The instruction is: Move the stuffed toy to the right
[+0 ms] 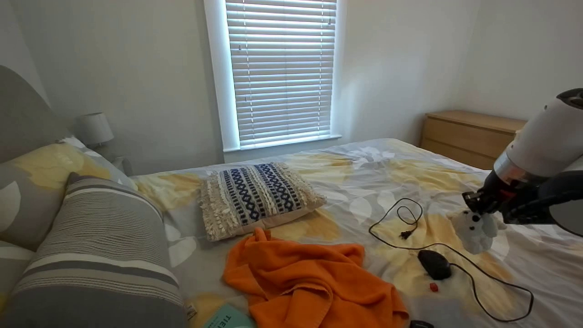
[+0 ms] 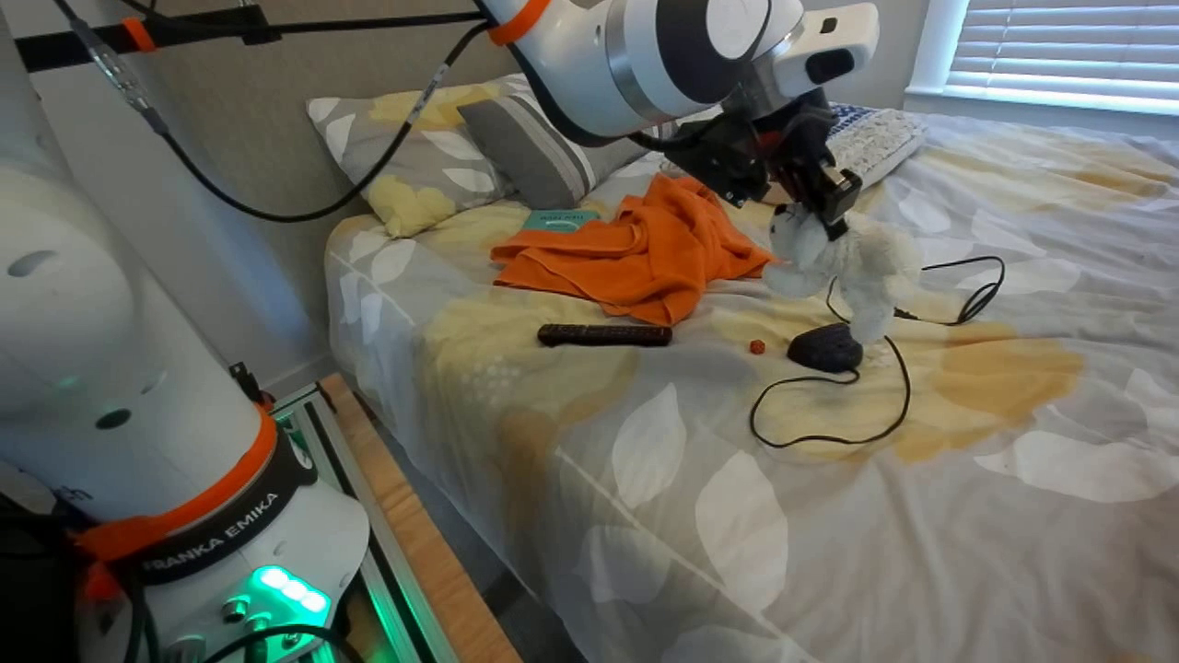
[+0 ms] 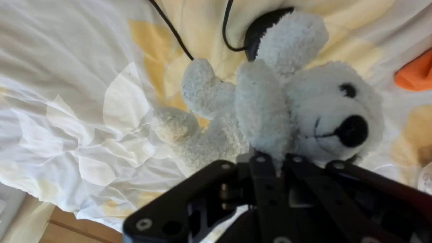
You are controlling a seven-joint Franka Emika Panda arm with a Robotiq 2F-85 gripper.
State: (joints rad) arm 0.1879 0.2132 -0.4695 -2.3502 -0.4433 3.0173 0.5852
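Observation:
The stuffed toy is a white fluffy bear with a black nose. It shows in both exterior views and fills the middle of the wrist view, with its head to the right and its legs to the left. My gripper is shut on the toy near its arm and neck; fur is pinched between the fingertips. The gripper also shows in both exterior views, above the toy. The toy appears to hang above the bed. Part of its body is hidden behind the fingers.
A black rounded object with a long cord lies beneath the toy on the bed. Near it are a small red cube, a dark remote and an orange cloth. A patterned cushion lies further off.

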